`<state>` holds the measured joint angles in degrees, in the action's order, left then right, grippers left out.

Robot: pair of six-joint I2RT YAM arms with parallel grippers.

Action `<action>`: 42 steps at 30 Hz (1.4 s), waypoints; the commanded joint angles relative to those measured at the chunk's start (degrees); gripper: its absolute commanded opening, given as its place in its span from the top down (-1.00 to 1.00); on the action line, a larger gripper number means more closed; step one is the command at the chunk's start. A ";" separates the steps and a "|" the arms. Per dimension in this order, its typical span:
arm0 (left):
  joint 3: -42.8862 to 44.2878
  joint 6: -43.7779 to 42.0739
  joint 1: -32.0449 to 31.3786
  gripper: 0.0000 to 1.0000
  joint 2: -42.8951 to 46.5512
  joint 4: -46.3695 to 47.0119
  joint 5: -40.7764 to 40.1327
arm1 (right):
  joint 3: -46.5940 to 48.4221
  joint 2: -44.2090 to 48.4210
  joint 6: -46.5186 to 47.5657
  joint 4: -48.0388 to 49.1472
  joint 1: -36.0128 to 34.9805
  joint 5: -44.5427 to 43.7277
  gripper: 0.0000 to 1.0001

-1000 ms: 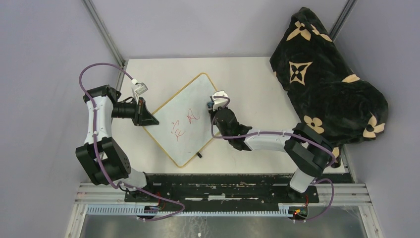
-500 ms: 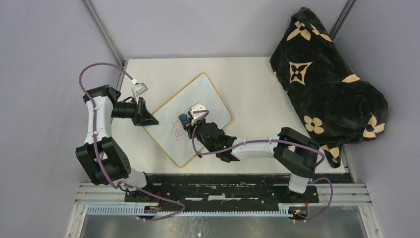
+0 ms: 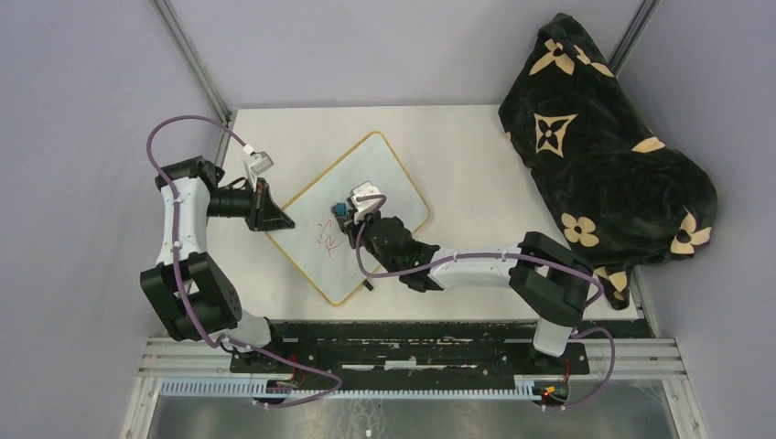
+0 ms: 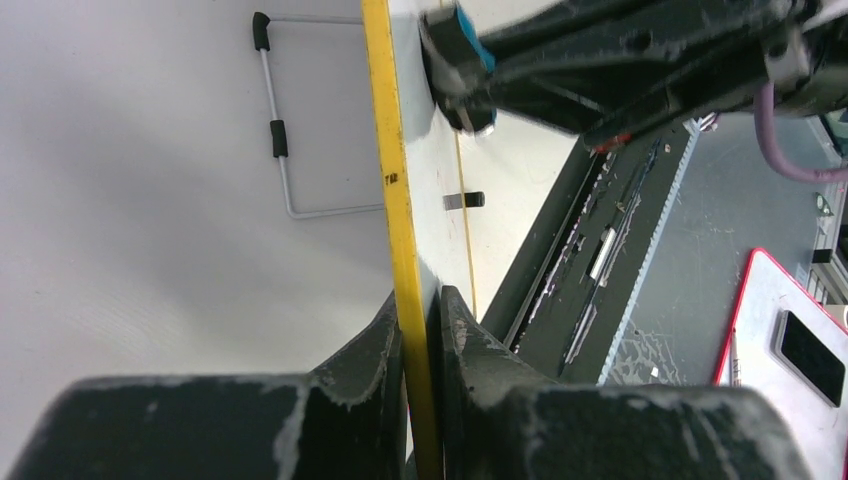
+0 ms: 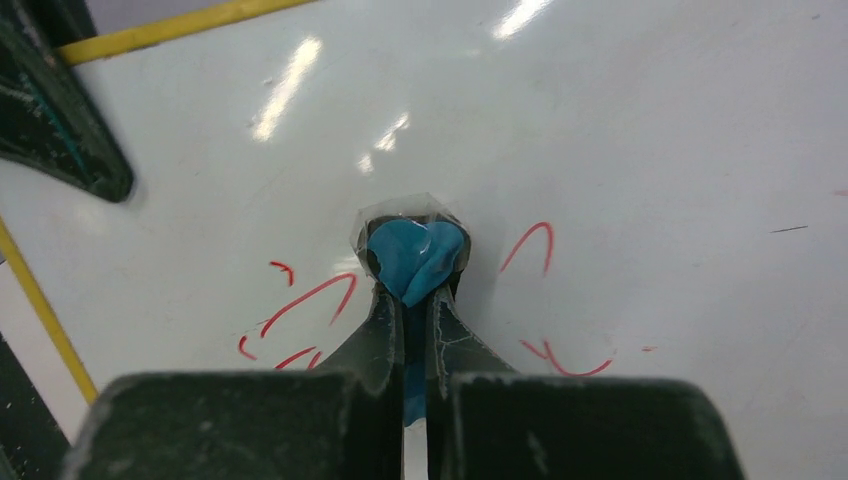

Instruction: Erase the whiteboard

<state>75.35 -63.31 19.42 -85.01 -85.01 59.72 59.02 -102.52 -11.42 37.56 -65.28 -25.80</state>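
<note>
The whiteboard (image 3: 392, 178) lies as a diamond on the white table, with a yellow frame and red handwriting (image 3: 328, 236) near its middle. My left gripper (image 3: 280, 222) is shut on the board's left edge; the left wrist view shows the yellow frame (image 4: 394, 180) pinched between the jaws of the left gripper (image 4: 418, 310). My right gripper (image 3: 344, 218) is shut on a blue cloth (image 3: 340, 211) and presses it on the board. In the right wrist view the right gripper (image 5: 415, 300) holds the cloth (image 5: 415, 255) between red strokes (image 5: 310, 295) on the board (image 5: 650, 150).
A black blanket with tan flower patterns (image 3: 604, 155) is heaped at the table's right. The black base rail (image 3: 412, 334) runs along the near edge. A wire bracket with black sleeves (image 4: 283, 170) shows beside the board's frame. A small black foot (image 3: 369, 285) sticks out at the board's lower edge.
My right gripper has swept left from the board's right edge onto the writing with the cloth. The right-hand red mark still shows in part. The left gripper has stayed on the board's edge.
</note>
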 commanded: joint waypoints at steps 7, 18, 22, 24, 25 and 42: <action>-0.47 -5.33 -1.24 0.94 0.98 1.23 -3.20 | -2.16 3.17 0.85 -1.42 14.66 -1.43 0.99; 0.15 -4.64 -1.59 0.95 0.93 1.17 -3.21 | -3.80 3.46 -1.16 -0.02 10.65 2.13 0.98; 0.07 -4.50 -1.67 0.95 0.70 1.22 -3.21 | -4.39 3.81 -0.83 1.17 5.27 0.80 0.98; -0.01 -4.61 -1.72 0.94 0.67 1.17 -3.19 | -4.20 3.67 -0.65 1.55 2.94 0.22 0.98; -0.07 -4.63 -1.72 0.94 0.70 1.21 -3.14 | -4.05 3.48 -0.65 1.82 1.88 -0.06 0.98; -0.47 -4.89 -1.81 0.94 0.83 1.20 -3.47 | -9.86 3.36 -2.38 2.89 4.99 -8.02 0.99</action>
<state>75.26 -63.29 18.39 -85.01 -85.08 60.07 52.64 -100.55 -13.37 42.11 -65.36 -27.59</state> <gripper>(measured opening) 0.196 0.041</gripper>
